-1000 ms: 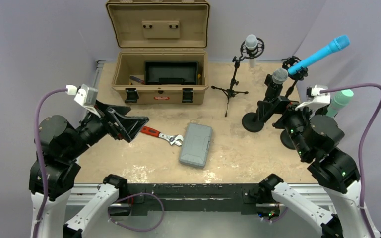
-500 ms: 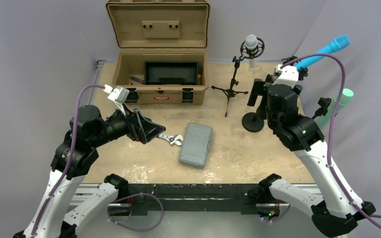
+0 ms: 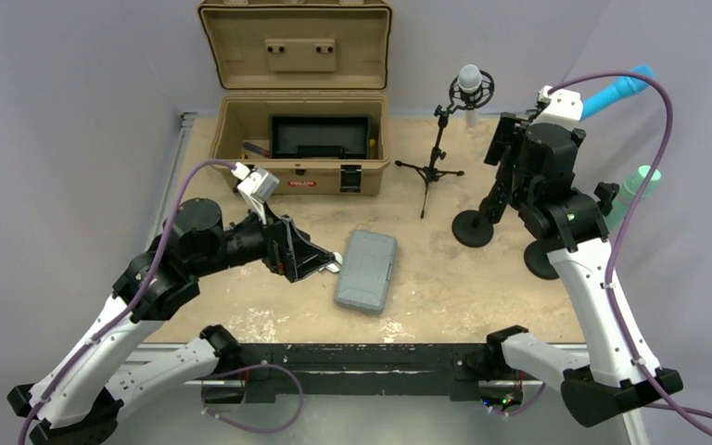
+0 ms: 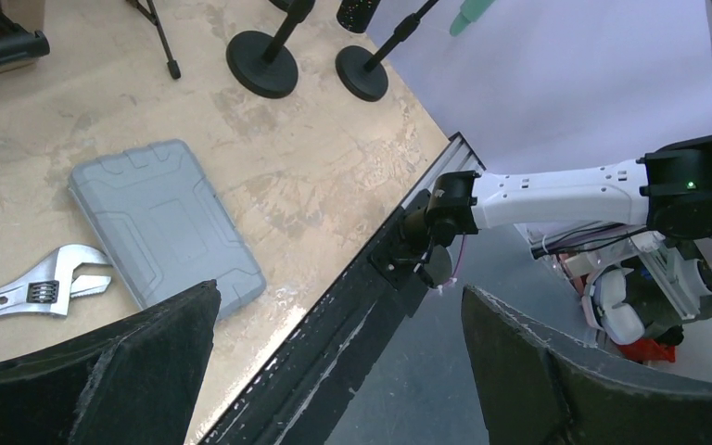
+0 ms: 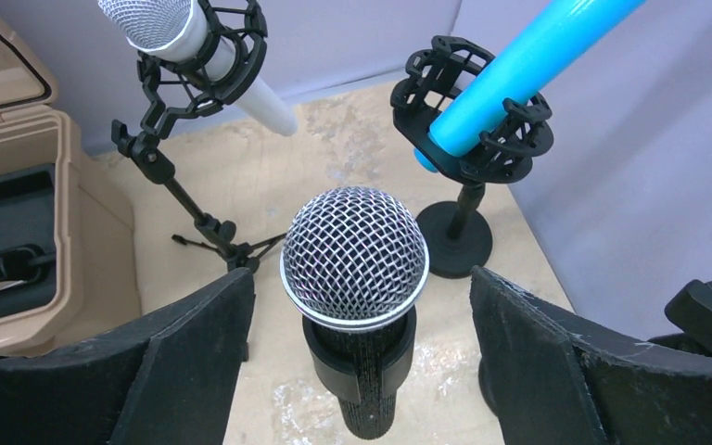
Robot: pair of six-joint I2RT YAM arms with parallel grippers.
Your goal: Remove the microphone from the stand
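A black microphone with a silver mesh head [image 5: 354, 246] stands upright in a black clip [image 5: 362, 363] on its stand. The stand's round base [image 3: 473, 228] shows in the top view; there the microphone itself is hidden behind my right arm. My right gripper [image 5: 360, 278] [image 3: 508, 159] is open, just above the microphone. One finger [image 5: 195, 352] is on each side of the head, not touching it. My left gripper [image 3: 320, 260] [image 4: 338, 371] is open and empty, high over the table beside the grey case.
A white microphone on a tripod stand [image 3: 468, 83], a blue one in a shock mount [image 5: 519, 83] and a green one [image 3: 640, 185] stand close by. A grey case [image 3: 367, 270] and a wrench [image 4: 32, 289] lie mid-table. An open tan toolbox [image 3: 301, 139] stands at the back.
My right arm has swung toward the back, bringing its open gripper over the black microphone. My left arm has reached to the right, over the wrench toward the grey case.
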